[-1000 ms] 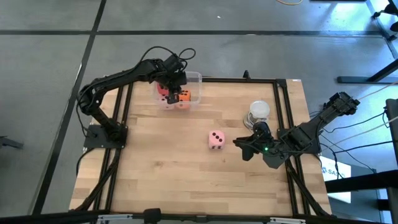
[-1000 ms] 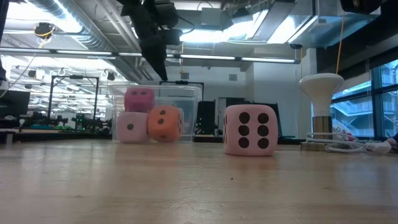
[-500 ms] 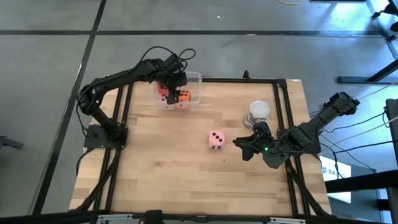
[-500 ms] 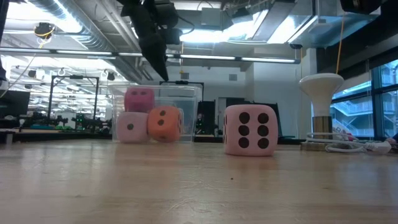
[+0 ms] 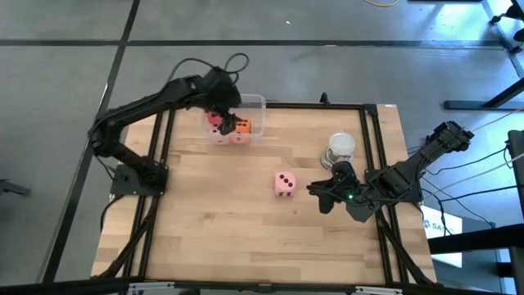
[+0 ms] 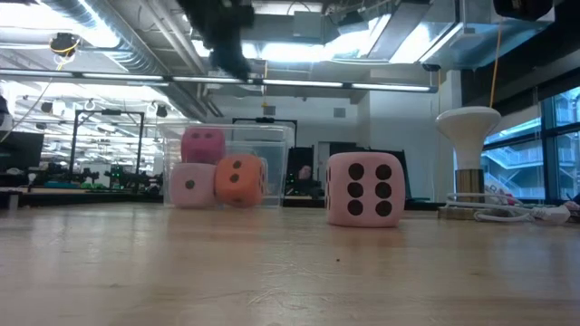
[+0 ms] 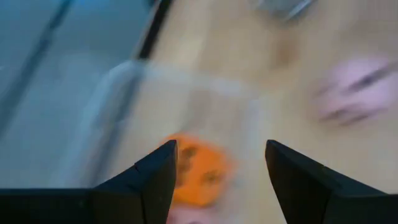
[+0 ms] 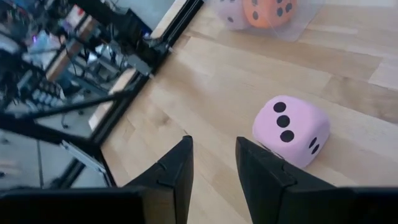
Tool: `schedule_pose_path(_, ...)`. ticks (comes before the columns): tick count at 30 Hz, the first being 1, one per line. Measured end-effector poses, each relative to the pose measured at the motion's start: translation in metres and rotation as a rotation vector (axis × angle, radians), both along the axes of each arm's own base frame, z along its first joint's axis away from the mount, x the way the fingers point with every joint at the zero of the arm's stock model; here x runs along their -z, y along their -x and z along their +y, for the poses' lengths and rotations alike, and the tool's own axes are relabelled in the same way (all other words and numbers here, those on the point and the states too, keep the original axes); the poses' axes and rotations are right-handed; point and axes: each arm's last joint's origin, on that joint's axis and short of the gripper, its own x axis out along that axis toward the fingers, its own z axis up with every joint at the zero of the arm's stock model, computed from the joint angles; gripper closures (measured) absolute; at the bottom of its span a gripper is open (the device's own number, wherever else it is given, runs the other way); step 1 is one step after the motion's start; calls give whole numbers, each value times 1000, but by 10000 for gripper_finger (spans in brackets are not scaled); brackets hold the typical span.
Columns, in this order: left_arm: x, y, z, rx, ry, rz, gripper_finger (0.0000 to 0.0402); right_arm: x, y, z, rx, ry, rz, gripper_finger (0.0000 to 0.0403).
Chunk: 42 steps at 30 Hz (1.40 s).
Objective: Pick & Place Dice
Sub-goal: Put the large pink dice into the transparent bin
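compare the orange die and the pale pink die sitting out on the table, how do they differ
The orange die sits inside the clear tub, touching other dice; the pale pink die stands alone on the bare table. The orange one shows two dark pips in the low view, the pale pink six. Both are unheld cubes.

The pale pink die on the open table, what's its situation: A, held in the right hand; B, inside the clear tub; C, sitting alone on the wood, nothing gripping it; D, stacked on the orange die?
C: the pale pink die rests alone on the table, with the right hand beside it, not touching.
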Motion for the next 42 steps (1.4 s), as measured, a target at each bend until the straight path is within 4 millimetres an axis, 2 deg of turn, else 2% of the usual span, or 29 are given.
schedule_pose_path(3, -18, 17, -20, 68, 150, -217, 177, 1, -2, -2, -51, 30, 35, 284)
schedule_pose_path(7, -23, 37, -53, 141, 205, -411, 183, 3, -8, -10, -156, 112, 121, 284)
schedule_pose_path(10, -14, 50, -71, 107, 169, -443, 189, 6, -16, -19, -231, 214, 181, 284)
schedule_pose_path(15, -1, 67, -89, 57, 175, -438, 199, 11, -28, -29, -389, 275, 253, 272)
schedule_pose_path(18, 4, 70, -96, 59, 213, -441, 204, 13, -35, -32, -455, 326, 270, 244)
schedule_pose_path(23, 8, 70, -101, 42, 212, -413, 210, 16, -42, -42, -485, 450, 311, 176)
schedule_pose_path(28, 4, 68, -107, 81, 187, -445, 213, 23, -49, -45, -601, 582, 373, 120)
schedule_pose_path(34, -15, 77, -117, 155, 125, -597, 213, 36, -59, -39, -756, 769, 450, 105)
schedule_pose_path(42, 0, 84, -118, 60, 140, -442, 213, 55, -71, -35, -878, 891, 542, 105)
